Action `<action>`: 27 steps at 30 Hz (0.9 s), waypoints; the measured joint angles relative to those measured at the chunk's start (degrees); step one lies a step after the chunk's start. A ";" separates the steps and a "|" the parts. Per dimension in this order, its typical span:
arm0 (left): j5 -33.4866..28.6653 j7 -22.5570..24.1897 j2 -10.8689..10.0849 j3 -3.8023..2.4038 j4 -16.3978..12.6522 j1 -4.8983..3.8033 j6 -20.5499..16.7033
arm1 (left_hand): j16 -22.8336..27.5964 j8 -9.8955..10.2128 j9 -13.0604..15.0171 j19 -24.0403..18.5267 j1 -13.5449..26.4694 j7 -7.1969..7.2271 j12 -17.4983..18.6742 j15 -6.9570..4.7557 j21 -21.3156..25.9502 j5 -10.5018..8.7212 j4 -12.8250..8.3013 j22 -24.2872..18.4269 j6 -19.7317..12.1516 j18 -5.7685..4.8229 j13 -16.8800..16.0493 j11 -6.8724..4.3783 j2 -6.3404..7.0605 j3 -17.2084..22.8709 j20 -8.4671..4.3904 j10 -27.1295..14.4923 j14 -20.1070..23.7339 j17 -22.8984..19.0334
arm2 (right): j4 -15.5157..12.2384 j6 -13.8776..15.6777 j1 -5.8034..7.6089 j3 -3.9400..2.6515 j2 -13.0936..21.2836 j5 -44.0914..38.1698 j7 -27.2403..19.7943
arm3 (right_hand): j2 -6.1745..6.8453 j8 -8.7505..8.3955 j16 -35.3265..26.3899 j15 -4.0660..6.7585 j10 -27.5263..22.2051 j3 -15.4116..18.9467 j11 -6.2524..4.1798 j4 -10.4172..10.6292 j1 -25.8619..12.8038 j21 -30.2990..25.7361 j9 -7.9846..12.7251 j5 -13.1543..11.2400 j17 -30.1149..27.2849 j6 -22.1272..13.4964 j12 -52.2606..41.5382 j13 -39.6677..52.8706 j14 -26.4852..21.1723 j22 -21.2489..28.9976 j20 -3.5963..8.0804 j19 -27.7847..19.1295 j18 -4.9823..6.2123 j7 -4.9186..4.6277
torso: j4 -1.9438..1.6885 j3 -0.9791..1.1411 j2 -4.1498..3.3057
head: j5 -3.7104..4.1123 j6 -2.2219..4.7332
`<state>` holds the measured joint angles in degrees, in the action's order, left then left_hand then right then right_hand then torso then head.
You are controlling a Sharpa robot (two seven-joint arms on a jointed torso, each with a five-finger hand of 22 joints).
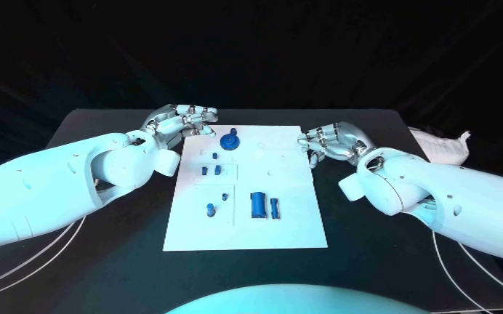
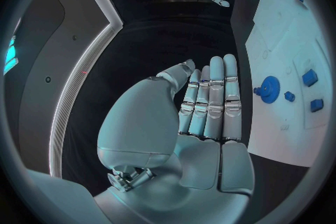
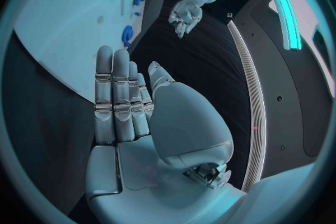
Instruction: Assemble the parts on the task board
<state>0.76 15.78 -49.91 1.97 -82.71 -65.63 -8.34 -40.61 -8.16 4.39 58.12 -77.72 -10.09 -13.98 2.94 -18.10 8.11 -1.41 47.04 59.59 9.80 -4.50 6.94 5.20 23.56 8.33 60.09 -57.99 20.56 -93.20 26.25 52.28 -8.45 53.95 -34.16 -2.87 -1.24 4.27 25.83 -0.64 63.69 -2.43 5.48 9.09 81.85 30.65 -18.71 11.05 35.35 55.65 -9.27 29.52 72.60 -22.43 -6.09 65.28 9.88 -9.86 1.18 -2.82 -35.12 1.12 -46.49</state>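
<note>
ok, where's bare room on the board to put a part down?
Free: the task board near strip below the long blue parts, and its right column beside the right hand. Crowded: left-centre, from the round blue part down past the small pieces.

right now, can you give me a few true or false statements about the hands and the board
1. The left hand holds a blue part. False: it holds nothing, fingers straight in its wrist view.
2. The task board lies between the two hands. True.
3. The right hand rests on the board's middle. False: it is at the board's edge.
4. A round blue part sits near the board's far end. True.
</note>
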 measured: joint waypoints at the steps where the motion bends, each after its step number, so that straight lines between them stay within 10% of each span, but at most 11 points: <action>1: -0.38 0.39 0.40 0.00 0.88 0.09 -0.40 | 2.38 0.00 -0.01 -1.41 0.17 -0.01 0.01 0.49 1.27 0.00 0.17 -0.91 0.00 0.01 0.21 0.03 -0.16 0.17 0.33 -0.03 0.89 -1.19 | 1.62 -0.09 0.33 0.00 -0.70 2.83 -2.07 | 0.23 -0.08 -2.73 -0.46 0.28 -0.42 0.29 -0.11 0.23 -2.18 0.42 -0.10 -1.80 0.07 1.59 -2.41 -0.31 1.58 -0.43 -0.12 -0.01 -0.14 | 0.06 -0.05 0.29 | -0.09 0.10; 9: -2.47 3.13 2.68 -0.03 5.14 0.41 -3.08 | 22.30 2.79 -0.44 -8.49 0.23 -0.31 4.98 3.73 12.27 -0.39 0.92 -12.40 -1.17 0.01 0.89 1.15 -0.23 1.28 4.68 0.51 1.03 -9.97 | 9.17 -1.91 1.11 0.01 -4.92 13.47 -11.11 | 0.58 -0.53 -20.39 -5.12 -0.56 -3.38 2.14 -1.81 1.05 -18.56 4.77 -1.96 -15.74 -1.69 5.44 -16.41 -8.90 12.87 -5.44 -6.05 -0.07 -0.96 | 0.31 -0.29 2.07 | -0.58 1.17; 14: -3.54 4.57 4.09 -0.03 7.18 0.60 -4.61 | 27.99 4.02 -0.51 -10.38 0.42 -0.52 7.73 4.60 14.34 -0.39 1.34 -17.48 -1.37 0.01 0.89 1.77 -0.04 1.17 6.16 0.12 1.21 -12.64 | 12.92 -3.15 1.39 0.01 -7.11 16.10 -14.24 | 0.60 -0.53 -22.16 -5.75 -0.67 -4.82 2.58 -3.25 1.03 -22.68 7.26 -1.96 -21.81 -1.94 5.43 -22.08 -8.73 16.35 -6.27 -4.40 -0.10 -0.88 | 0.31 -0.20 2.86 | -0.59 2.08; 19: -4.30 5.67 5.06 -0.02 8.21 0.68 -5.98 | 31.17 4.41 -0.71 -12.09 0.93 -0.29 9.61 5.22 14.45 -0.39 1.36 -21.25 -2.54 0.01 1.01 2.53 -0.13 0.41 6.52 -0.69 1.51 -14.32 | 15.72 -4.06 1.58 -0.05 -8.60 17.29 -16.04 | 0.62 -0.60 -22.16 -5.16 -0.75 -5.64 2.52 -4.12 -1.23 -23.68 8.64 -2.12 -24.72 -2.23 5.46 -24.86 -7.20 17.78 -5.79 -2.63 -0.13 -0.76 | 0.28 -0.02 3.29 | -0.51 3.11; 27: -4.20 5.58 4.89 -0.18 6.73 1.18 -7.10 | 33.82 7.09 -3.32 -24.73 21.93 2.55 12.71 3.06 17.00 -2.54 1.40 -28.36 -18.14 -1.55 3.50 0.02 -3.71 -6.22 2.49 -16.93 16.88 -17.78 | 13.94 -2.77 2.47 1.40 -8.40 18.11 -16.09 | 1.05 -3.20 -24.60 -1.43 -17.76 -3.21 0.35 -7.51 -23.24 -26.56 11.42 -4.64 -27.69 -16.63 8.17 -28.23 -24.94 21.09 -2.56 -19.65 -1.50 2.11 | 0.16 0.20 3.29 | -0.59 3.97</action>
<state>-3.44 21.36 -45.01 1.79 -75.98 -64.45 -15.44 -6.79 -1.07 1.07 33.40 -55.79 -7.54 -1.27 5.99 -1.10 5.57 -0.01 18.68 41.45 8.24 -1.00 6.96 1.49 17.34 10.82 43.16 -41.11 2.78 -79.26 23.48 54.75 -7.05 45.54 -16.05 -18.96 -0.18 1.07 1.23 -2.07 45.94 -5.64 5.83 1.58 58.61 4.09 -7.28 6.41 7.66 39.02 -1.10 1.29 47.67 -1.34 -8.65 45.63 8.37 -7.75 1.35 -2.62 -31.83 0.53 -42.53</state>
